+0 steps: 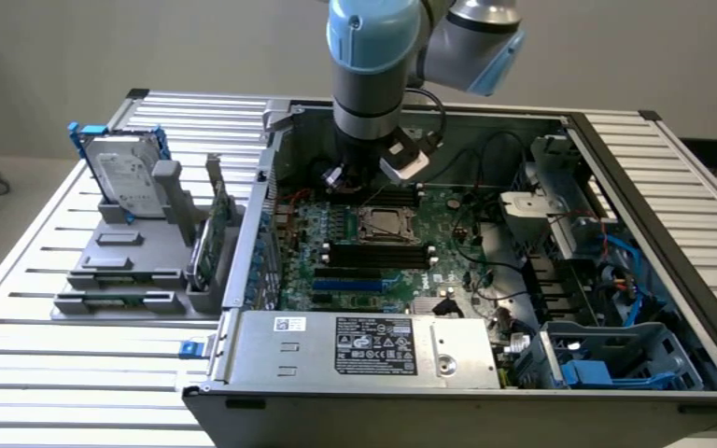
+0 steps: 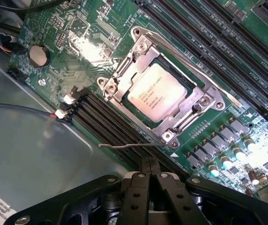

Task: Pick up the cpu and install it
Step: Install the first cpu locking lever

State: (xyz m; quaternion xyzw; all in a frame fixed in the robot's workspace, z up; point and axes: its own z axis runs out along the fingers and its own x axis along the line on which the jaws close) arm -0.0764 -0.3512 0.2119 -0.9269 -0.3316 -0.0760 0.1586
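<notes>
The black gripper (image 2: 149, 161) is pinched fully closed, holding nothing. The cpu (image 2: 156, 93), a flat square with a matte silvery lid, sits inside the steel-framed socket (image 2: 116, 80) on the green motherboard (image 2: 49, 75). In the exterior view the gripper hangs at the cpu's eleven o'clock.

cpu (image 2: 156, 92) lettering too small

The cpu (image 2: 156, 92) top is pale silvery metal, matt. Bare shiny metal on the socket frame (image 2: 117, 79); glossy green motherboard (image 2: 73, 33).
</notes>
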